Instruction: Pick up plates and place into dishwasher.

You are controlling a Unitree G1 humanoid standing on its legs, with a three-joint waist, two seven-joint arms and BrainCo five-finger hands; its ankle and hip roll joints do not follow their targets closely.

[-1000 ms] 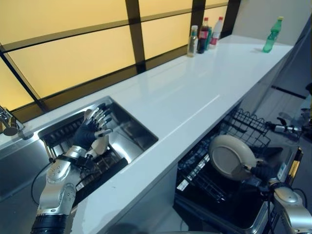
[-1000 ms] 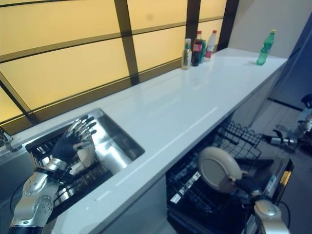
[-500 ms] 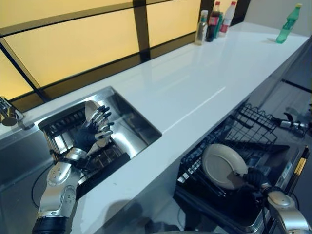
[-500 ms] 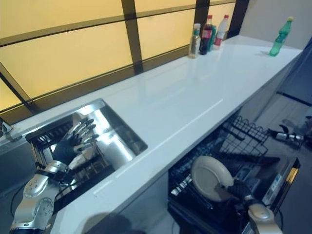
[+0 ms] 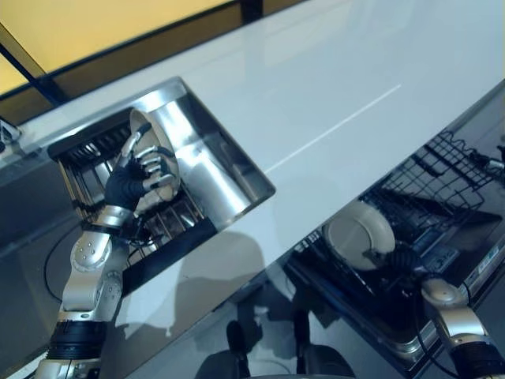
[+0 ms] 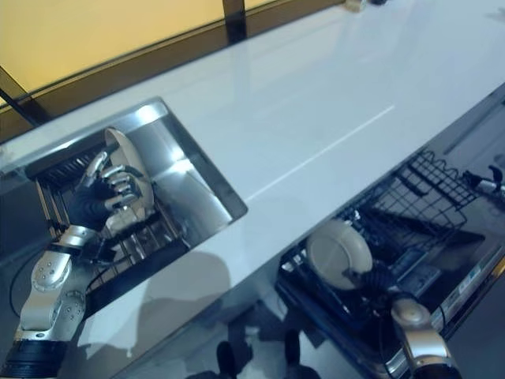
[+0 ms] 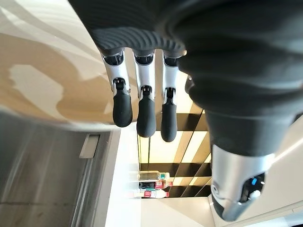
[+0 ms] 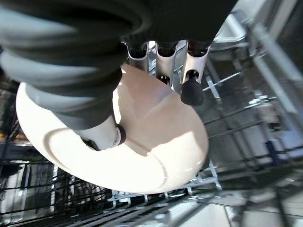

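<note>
- The left hand (image 5: pixel 142 175) is in the sink (image 5: pixel 207 170), over the dark rack (image 5: pixel 93 158) that stands inside it; its fingers (image 7: pixel 146 108) are spread open at a cream plate (image 5: pixel 146 136), which stands on its edge in this rack; the thumb reaches up along the plate's rim.
- The right hand (image 5: pixel 398 258) is low on the right, over the dishwasher rack (image 5: pixel 442 170); it grasps a second plate (image 5: pixel 359 233); in the right wrist view the thumb (image 8: pixel 102 135) lies on the plate's face and the fingertips (image 8: pixel 191 90) pass behind its rim.
- This second plate is tilted, its face turned up, among the black wires of the dishwasher rack; I cannot tell if it already rests on them.
- The white counter (image 5: pixel 331 87) lies between the sink and the dishwasher rack.
</note>
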